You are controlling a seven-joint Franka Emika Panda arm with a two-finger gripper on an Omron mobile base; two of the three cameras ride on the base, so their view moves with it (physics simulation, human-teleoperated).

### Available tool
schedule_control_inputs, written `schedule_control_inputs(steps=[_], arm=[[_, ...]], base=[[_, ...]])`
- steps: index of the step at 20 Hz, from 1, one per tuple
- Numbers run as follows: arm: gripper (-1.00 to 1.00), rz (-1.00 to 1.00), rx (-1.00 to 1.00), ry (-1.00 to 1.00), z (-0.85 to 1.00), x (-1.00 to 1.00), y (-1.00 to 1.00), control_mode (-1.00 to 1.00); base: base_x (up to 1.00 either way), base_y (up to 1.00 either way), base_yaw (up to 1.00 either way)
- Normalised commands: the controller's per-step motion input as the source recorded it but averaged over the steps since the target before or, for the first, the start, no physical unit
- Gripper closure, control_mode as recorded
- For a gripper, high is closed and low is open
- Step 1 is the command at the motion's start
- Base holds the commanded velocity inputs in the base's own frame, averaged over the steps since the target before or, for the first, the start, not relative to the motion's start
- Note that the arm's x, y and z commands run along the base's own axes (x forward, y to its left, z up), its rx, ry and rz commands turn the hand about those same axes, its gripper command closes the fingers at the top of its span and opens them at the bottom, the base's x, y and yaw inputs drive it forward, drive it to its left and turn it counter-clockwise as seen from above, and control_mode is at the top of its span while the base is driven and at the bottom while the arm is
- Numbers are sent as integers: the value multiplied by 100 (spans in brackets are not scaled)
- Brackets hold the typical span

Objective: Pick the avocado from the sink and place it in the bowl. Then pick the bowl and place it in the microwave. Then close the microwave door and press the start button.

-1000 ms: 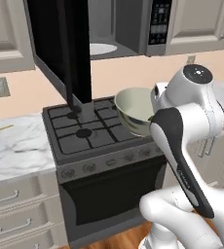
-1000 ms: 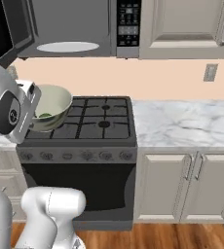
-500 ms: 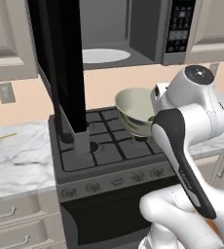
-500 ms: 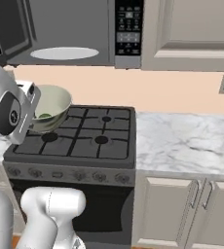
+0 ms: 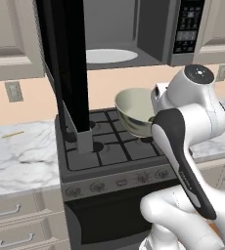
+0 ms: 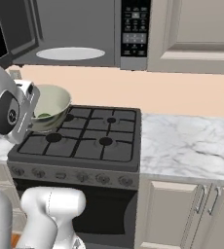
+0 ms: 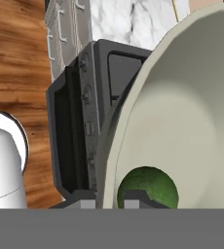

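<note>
Bowl (image 5: 135, 111) sits at the centre of the left base view, pale greenish-beige and glossy, held in the air above the gas stove (image 5: 109, 146) against the arm's white wrist, with its mouth turned upward. In the right base view the bowl (image 6: 49, 104) appears at the left, tilted, over the stove's (image 6: 80, 141) left burners, and a small dark green avocado (image 6: 44, 115) shows low inside it. In the hand view the bowl's (image 7: 182, 112) pale inner wall takes up the right half of the frame, the avocado (image 7: 148, 187) rests at its bottom, and the gripper (image 7: 109, 203) at the bottom centre has one dark tip on each side of the bowl's rim, clamped on that rim. The microwave (image 5: 134, 34) hangs at the top of the left base view with its grey interior exposed, its white turntable plate (image 5: 112, 55) visible and its keypad (image 5: 187, 27) at the upper right. The microwave door (image 5: 65, 63) stands swung out, a tall black panel running down the left centre of that frame, in front of the stove's left side. In the right base view the microwave (image 6: 75, 31) fills the upper left, above and behind the bowl. Marble counter (image 6: 187, 146) lies to the right of the stove.
</note>
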Motion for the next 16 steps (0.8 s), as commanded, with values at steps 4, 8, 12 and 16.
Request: schedule_control_inputs(steps=[4, 8, 12, 16], arm=[[100, 0, 0, 0, 0, 0, 0, 100], [100, 0, 0, 0, 0, 0, 0, 100], [100, 0, -2, -17, 40, -12, 1, -100], [100, 0, -3, -31, 80, -1, 0, -100]], base=[[11, 0, 0], [1, 0, 0], [0, 0, 0], [0, 0, 0]])
